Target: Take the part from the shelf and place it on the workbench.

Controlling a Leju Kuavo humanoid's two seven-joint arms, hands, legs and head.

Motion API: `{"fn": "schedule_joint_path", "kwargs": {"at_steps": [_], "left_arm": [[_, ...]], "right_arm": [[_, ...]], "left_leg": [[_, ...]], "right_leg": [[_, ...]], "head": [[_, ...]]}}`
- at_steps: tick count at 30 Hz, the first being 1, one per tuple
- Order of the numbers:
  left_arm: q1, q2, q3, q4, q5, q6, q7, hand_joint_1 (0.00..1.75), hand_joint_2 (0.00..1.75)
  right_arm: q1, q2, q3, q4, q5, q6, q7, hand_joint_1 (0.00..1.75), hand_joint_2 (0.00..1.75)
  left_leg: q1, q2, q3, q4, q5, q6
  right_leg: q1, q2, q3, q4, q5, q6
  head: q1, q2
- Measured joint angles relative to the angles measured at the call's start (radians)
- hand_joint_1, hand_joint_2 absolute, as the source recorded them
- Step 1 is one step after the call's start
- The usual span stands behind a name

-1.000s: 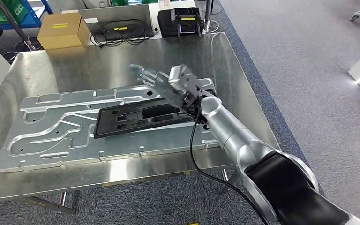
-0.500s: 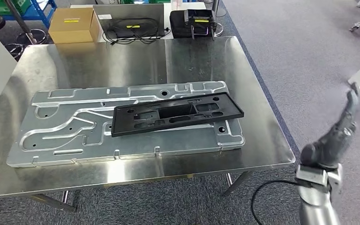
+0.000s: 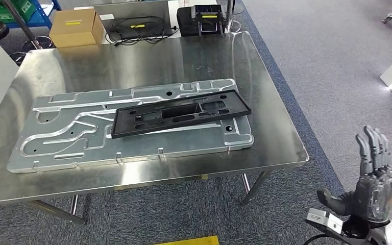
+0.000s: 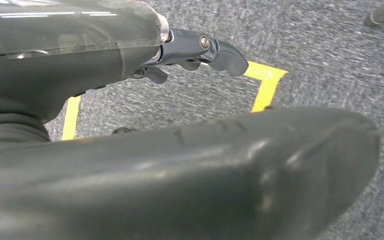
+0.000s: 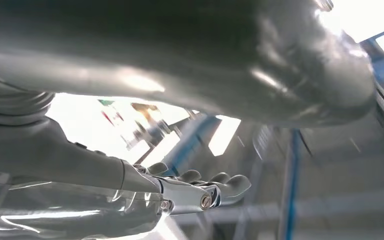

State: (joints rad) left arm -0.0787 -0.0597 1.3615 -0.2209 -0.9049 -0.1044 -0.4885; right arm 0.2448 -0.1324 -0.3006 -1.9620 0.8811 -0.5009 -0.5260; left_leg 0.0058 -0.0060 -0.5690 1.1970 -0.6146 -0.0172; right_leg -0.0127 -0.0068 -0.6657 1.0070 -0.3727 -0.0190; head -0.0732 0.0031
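On the steel workbench (image 3: 265, 127) the black part (image 3: 181, 113) lies flat, a long slotted frame resting slantwise across the big grey plate (image 3: 81, 135), its right end reaching just over that plate's far right corner. Nothing touches it! Off to the near right, well apart from the bench and out over the grey carpet (image 3: 337, 61), the right hand (image 3: 370, 176) stands upright, fingers straight and spread, thumb jutting left, holding nothing at all. Same story from the right wrist view: the right hand (image 5: 200, 190) stretches out flat with fingers extended against bright ceiling lights, nothing in its grasp. Over in the left wrist view the left hand (image 4: 190, 50) hangs above the carpet near a strip of yellow tape (image 4: 265, 85); its dark fingers look loosely bent with nothing visible between them, but most of it is hidden, so whether it is open or closed, I cannot tell. Beyond the bench's far edge sits a cardboard box (image 3: 76, 26) on the left, a tangle of black cables (image 3: 138, 28) on a grey tray in the middle, and a black case (image 3: 204, 19) with a yellow label to the right.
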Motion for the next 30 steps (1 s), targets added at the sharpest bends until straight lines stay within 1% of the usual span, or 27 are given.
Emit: {"fn": "schedule_joint_path", "kwargs": {"at_steps": [1, 2, 3, 4, 6, 7, 8, 9, 11, 12, 13, 14, 15, 16, 17, 18, 19, 20, 22, 23, 24, 25, 26, 27, 28, 29, 30], "left_arm": [[-0.001, 0.000, 0.000, 0.000, -0.002, 0.000, 0.000, 0.00, 0.00], [-0.002, 0.000, 0.000, 0.000, -0.003, 0.000, 0.001, 0.00, 0.00], [-0.003, -0.001, 0.000, 0.000, -0.003, 0.000, 0.002, 0.00, 0.00], [-0.003, -0.002, 0.000, 0.000, -0.004, 0.000, 0.004, 0.00, 0.00], [0.001, -0.004, 0.000, 0.000, -0.009, 0.002, 0.007, 0.00, 0.00], [0.003, -0.005, 0.000, 0.000, -0.012, 0.002, 0.009, 0.00, 0.00], [0.003, -0.006, 0.000, 0.000, -0.017, 0.003, 0.011, 0.00, 0.00], [0.003, -0.008, -0.001, 0.000, -0.021, 0.003, 0.012, 0.00, 0.00], [0.005, -0.009, -0.001, 0.000, -0.031, 0.002, 0.016, 0.00, 0.00], [0.007, -0.010, -0.002, 0.000, -0.034, 0.002, 0.018, 0.00, 0.00], [0.009, -0.010, -0.002, 0.000, -0.037, 0.002, 0.019, 0.00, 0.00], [0.010, -0.010, -0.002, 0.000, -0.039, 0.001, 0.020, 0.00, 0.00], [0.011, -0.010, -0.003, 0.000, -0.041, 0.001, 0.021, 0.00, 0.00], [0.010, -0.010, -0.003, 0.000, -0.044, 0.001, 0.023, 0.00, 0.00], [0.009, -0.010, -0.004, 0.000, -0.049, 0.001, 0.027, 0.00, 0.00], [0.008, -0.010, -0.005, 0.000, -0.054, 0.000, 0.033, 0.00, 0.00], [0.006, -0.011, -0.007, 0.000, -0.061, -0.001, 0.039, 0.00, 0.00], [0.005, -0.011, -0.010, 0.000, -0.068, -0.003, 0.047, 0.00, 0.00], [0.007, -0.012, -0.019, 0.000, -0.087, -0.006, 0.063, 0.00, 0.00], [0.009, -0.012, -0.024, 0.001, -0.097, -0.008, 0.072, 0.00, 0.00], [0.012, -0.013, -0.029, 0.001, -0.106, -0.008, 0.080, 0.00, 0.00], [0.014, -0.015, -0.034, 0.002, -0.114, -0.008, 0.087, 0.00, 0.00], [0.015, -0.017, -0.039, 0.003, -0.119, -0.008, 0.091, 0.00, 0.00], [0.015, -0.020, -0.044, 0.003, -0.122, -0.008, 0.093, 0.00, 0.00], [0.015, -0.022, -0.048, 0.004, -0.123, -0.008, 0.094, 0.00, 0.00], [0.015, -0.023, -0.051, 0.004, -0.124, -0.008, 0.096, 0.00, 0.00], [0.014, -0.024, -0.053, 0.005, -0.125, -0.008, 0.098, 0.00, 0.00]], "right_arm": [[0.006, 0.011, -0.014, 0.028, 0.013, 0.031, 0.016, 0.00, 0.00], [0.009, 0.025, -0.033, 0.064, 0.025, 0.067, 0.026, 0.00, 0.00], [0.008, 0.042, -0.060, 0.113, 0.039, 0.102, 0.031, 0.00, 0.00], [0.002, 0.061, -0.091, 0.174, 0.054, 0.132, 0.030, 0.00, 0.00], [-0.021, 0.091, -0.169, 0.330, 0.094, 0.167, 0.018, 0.00, 0.00], [-0.041, 0.100, -0.217, 0.429, 0.121, 0.170, 0.009, 0.00, 0.00], [-0.064, 0.103, -0.272, 0.542, 0.151, 0.164, 0.001, 0.00, 0.00], [-0.089, 0.102, -0.331, 0.665, 0.180, 0.148, -0.003, 0.00, 0.00], [-0.133, 0.094, -0.448, 0.909, 0.222, 0.120, 0.015, 0.00, 0.00], [-0.148, 0.091, -0.498, 1.015, 0.232, 0.115, 0.034, 0.00, 0.00], [-0.160, 0.089, -0.539, 1.104, 0.239, 0.117, 0.054, 0.00, 0.00], [-0.168, 0.089, -0.572, 1.178, 0.242, 0.123, 0.071, 0.00, 0.00], [-0.178, 0.088, -0.602, 1.244, 0.237, 0.137, 0.087, 0.00, 0.00], [-0.190, 0.087, -0.627, 1.300, 0.224, 0.162, 0.109, 0.00, 0.00], [-0.205, 0.086, -0.655, 1.353, 0.205, 0.201, 0.146, 0.00, 0.00], [-0.221, 0.086, -0.684, 1.399, 0.185, 0.248, 0.196, 0.00, 0.00], [-0.236, 0.087, -0.716, 1.442, 0.170, 0.295, 0.260, 0.00, 0.00], [-0.245, 0.090, -0.747, 1.484, 0.161, 0.335, 0.332, 0.00, 0.00], [-0.256, 0.104, -0.795, 1.559, 0.159, 0.392, 0.461, 0.00, 0.00], [-0.261, 0.113, -0.811, 1.588, 0.162, 0.412, 0.511, 0.00, 0.00], [-0.265, 0.123, -0.822, 1.612, 0.167, 0.427, 0.548, 0.00, 0.00], [-0.269, 0.133, -0.829, 1.632, 0.172, 0.438, 0.576, 0.00, 0.00], [-0.271, 0.142, -0.835, 1.649, 0.176, 0.444, 0.594, 0.00, 0.00], [-0.274, 0.150, -0.840, 1.664, 0.179, 0.447, 0.603, 0.00, 0.00], [-0.276, 0.156, -0.844, 1.676, 0.180, 0.448, 0.608, 0.00, 0.00], [-0.278, 0.159, -0.849, 1.686, 0.181, 0.450, 0.611, 0.00, 0.00], [-0.280, 0.162, -0.852, 1.693, 0.182, 0.455, 0.613, 0.00, 0.00]], "left_leg": [[0.000, 0.000, 0.060, -0.084, 0.018, 0.003], [-0.003, -0.001, 0.106, -0.155, 0.035, 0.008], [-0.005, -0.002, 0.136, -0.203, 0.047, 0.015], [-0.008, -0.002, 0.147, -0.226, 0.053, 0.022], [-0.013, -0.002, 0.137, -0.225, 0.072, 0.038], [-0.013, 0.000, 0.131, -0.227, 0.085, 0.045], [-0.012, 0.003, 0.121, -0.230, 0.099, 0.053], [-0.010, 0.005, 0.108, -0.233, 0.115, 0.059], [-0.011, 0.007, 0.077, -0.233, 0.140, 0.067], [-0.012, 0.007, 0.062, -0.231, 0.151, 0.067], [-0.013, 0.007, 0.047, -0.228, 0.161, 0.066], [-0.013, 0.007, 0.031, -0.224, 0.170, 0.063], [-0.013, 0.009, 0.015, -0.219, 0.178, 0.060], [-0.013, 0.011, 0.000, -0.212, 0.185, 0.057], [-0.014, 0.014, -0.012, -0.205, 0.190, 0.053], [-0.015, 0.016, -0.021, -0.199, 0.195, 0.048], [-0.015, 0.018, -0.025, -0.195, 0.201, 0.042], [-0.015, 0.019, -0.028, -0.194, 0.207, 0.036], [-0.012, 0.018, -0.033, -0.190, 0.212, 0.022], [-0.010, 0.017, -0.040, -0.177, 0.193, 0.016], [-0.009, 0.015, -0.052, -0.147, 0.157, 0.010], [-0.006, 0.014, -0.069, -0.098, 0.105, 0.005], [-0.005, 0.014, -0.086, -0.034, 0.053, 0.000], [-0.004, 0.014, -0.099, 0.031, 0.017, -0.003], [-0.004, 0.014, -0.101, 0.079, 0.004, -0.005], [-0.003, 0.014, -0.088, 0.098, 0.017, -0.006], [-0.003, 0.014, -0.058, 0.081, 0.047, -0.005]], "right_leg": [[0.000, 0.000, -0.009, 0.002, 0.010, 0.004], [0.001, 0.000, -0.015, 0.002, 0.019, 0.009], [0.003, -0.001, -0.018, 0.001, 0.029, 0.015], [0.003, -0.001, -0.019, -0.001, 0.039, 0.022], [0.000, -0.001, -0.016, -0.012, 0.060, 0.036], [-0.003, 0.001, -0.019, -0.014, 0.060, 0.042], [-0.005, 0.002, -0.025, -0.002, 0.037, 0.047], [-0.006, 0.004, -0.036, 0.031, -0.007, 0.052], [-0.009, 0.005, -0.065, 0.158, -0.127, 0.060], [-0.009, 0.005, -0.075, 0.226, -0.164, 0.063], [-0.009, 0.005, -0.074, 0.275, -0.176, 0.064], [-0.009, 0.005, -0.059, 0.292, -0.164, 0.064], [-0.009, 0.005, -0.023, 0.271, -0.141, 0.063], [-0.009, 0.005, 0.032, 0.214, -0.124, 0.060], [-0.007, 0.006, 0.096, 0.136, -0.122, 0.056], [-0.005, 0.006, 0.151, 0.060, -0.132, 0.049], [-0.001, 0.007, 0.188, 0.007, -0.146, 0.042], [0.003, 0.007, 0.204, -0.021, -0.156, 0.035], [0.004, 0.003, 0.197, -0.030, -0.146, 0.018], [0.003, 0.000, 0.189, -0.032, -0.136, 0.008], [0.002, -0.002, 0.177, -0.033, -0.125, -0.001], [0.002, -0.003, 0.163, -0.034, -0.113, -0.008], [0.003, -0.004, 0.147, -0.033, -0.101, -0.012], [0.005, -0.004, 0.131, -0.032, -0.089, -0.012], [0.006, -0.004, 0.113, -0.030, -0.077, -0.012], [0.007, -0.005, 0.096, -0.026, -0.066, -0.011], [0.007, -0.005, 0.078, -0.021, -0.055, -0.010]], "head": [[0.000, 0.000], [0.000, 0.000], [0.000, 0.000], [0.000, 0.000], [0.000, 0.000], [0.000, 0.000], [0.000, 0.000], [0.001, 0.000], [0.001, 0.000], [0.001, 0.000], [0.001, 0.000], [0.001, 0.000], [0.002, 0.000], [0.001, 0.000], [0.001, 0.000], [0.001, 0.000], [0.001, 0.000], [0.001, 0.000], [0.001, 0.000], [0.001, 0.000], [0.001, 0.000], [0.001, 0.000], [0.001, 0.000], [0.001, 0.000], [0.001, 0.000], [0.000, 0.000], [0.000, 0.000]]}}
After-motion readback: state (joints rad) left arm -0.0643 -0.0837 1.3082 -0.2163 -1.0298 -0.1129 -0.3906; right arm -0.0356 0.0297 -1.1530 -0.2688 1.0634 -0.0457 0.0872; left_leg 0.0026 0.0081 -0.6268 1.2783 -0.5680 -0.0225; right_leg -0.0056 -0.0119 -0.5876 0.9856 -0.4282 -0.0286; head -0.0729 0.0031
